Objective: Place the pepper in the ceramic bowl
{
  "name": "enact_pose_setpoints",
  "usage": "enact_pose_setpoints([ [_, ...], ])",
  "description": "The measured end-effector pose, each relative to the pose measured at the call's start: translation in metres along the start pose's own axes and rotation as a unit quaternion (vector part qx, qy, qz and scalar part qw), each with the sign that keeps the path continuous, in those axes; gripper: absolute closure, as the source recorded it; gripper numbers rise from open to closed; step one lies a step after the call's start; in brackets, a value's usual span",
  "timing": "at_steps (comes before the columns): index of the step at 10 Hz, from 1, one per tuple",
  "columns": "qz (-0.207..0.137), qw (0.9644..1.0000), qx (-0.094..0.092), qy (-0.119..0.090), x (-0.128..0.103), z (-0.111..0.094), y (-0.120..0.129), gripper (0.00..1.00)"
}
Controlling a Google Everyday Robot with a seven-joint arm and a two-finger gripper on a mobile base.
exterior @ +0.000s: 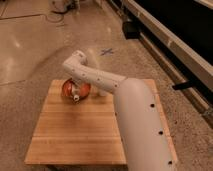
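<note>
Gripper low over the bowl at the far left corner of the wooden table, arm reaching in from the bowl's right. Pepper not discernible; hidden in or at the bowl, unclear.

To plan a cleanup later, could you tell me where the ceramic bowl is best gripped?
Probably by its rim, from above: the ceramic bowl is rounded with raised sides, sitting flat on the wooden table. The left rim shows free; the gripper hangs over its middle.

Wooden table — ceramic bowl, hand above
</note>
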Motion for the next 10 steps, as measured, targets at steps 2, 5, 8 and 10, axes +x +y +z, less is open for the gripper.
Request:
enact_pose_setpoints([
  [2,0.001,1.0,0.006,0.001,-0.003,0.001,-0.004,0.2],
  [5,0.009,0.9999,0.011,0.0,-0.016,0.002,-0.005,0.2],
  [8,0.022,0.9996,0.015,0.006,-0.031,-0.003,-0.003,0.2],
  [10,0.024,0.9995,0.017,0.009,-0.034,-0.004,-0.002,0.2],
])
